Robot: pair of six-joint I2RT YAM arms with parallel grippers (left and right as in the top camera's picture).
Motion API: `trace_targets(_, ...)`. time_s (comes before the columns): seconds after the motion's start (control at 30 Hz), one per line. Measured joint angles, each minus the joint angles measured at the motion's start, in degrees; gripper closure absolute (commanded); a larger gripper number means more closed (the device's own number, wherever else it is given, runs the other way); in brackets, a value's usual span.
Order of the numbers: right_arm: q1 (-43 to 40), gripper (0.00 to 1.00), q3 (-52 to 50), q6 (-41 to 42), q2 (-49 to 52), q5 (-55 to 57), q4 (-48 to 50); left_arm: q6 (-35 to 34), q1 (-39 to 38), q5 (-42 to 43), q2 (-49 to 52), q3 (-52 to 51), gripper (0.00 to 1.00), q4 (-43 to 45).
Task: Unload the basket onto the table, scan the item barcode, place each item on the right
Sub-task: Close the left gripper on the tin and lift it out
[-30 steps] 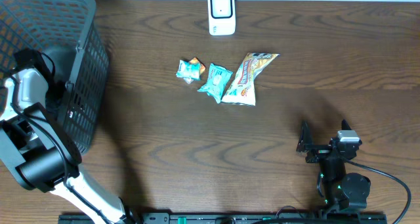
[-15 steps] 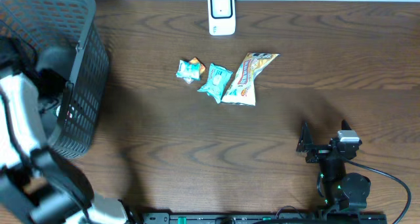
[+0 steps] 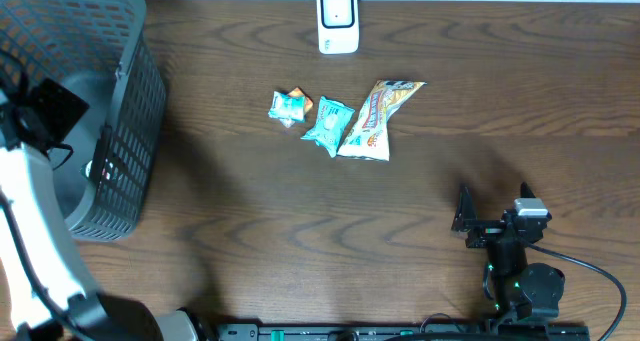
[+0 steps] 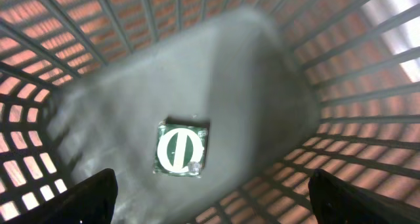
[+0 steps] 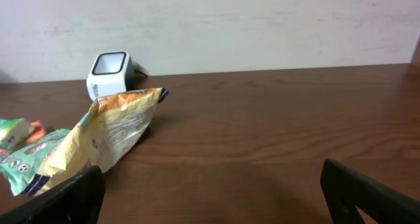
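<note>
Grey plastic lattice basket [image 3: 130,101] at the counter's [image 3: 300,241] far left corner; a flat square green packet [image 4: 182,150] lies on its floor under the left pincer [image 4: 213,201], spread wide, empty; three crinkled foil wrappers [image 3: 327,124] near the boxy white scanner [image 3: 338,19] at the far edge; right pincer [image 5: 213,198] wide, empty, above bare woodgrain by the near edge.
</note>
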Motion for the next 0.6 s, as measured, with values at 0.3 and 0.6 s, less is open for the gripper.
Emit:
trace_targets(0.3,0.00,0.01,0.00,0.00,0.00,-0.02,-0.02,-0.07,0.00,-0.46,14.12,0.00,0.00,-0.50)
trace_targets(0.6,0.00,0.01,0.00,0.00,0.00,0.00,0.00,-0.09,0.00,-0.44,22.51,0.00,0.00,-0.11)
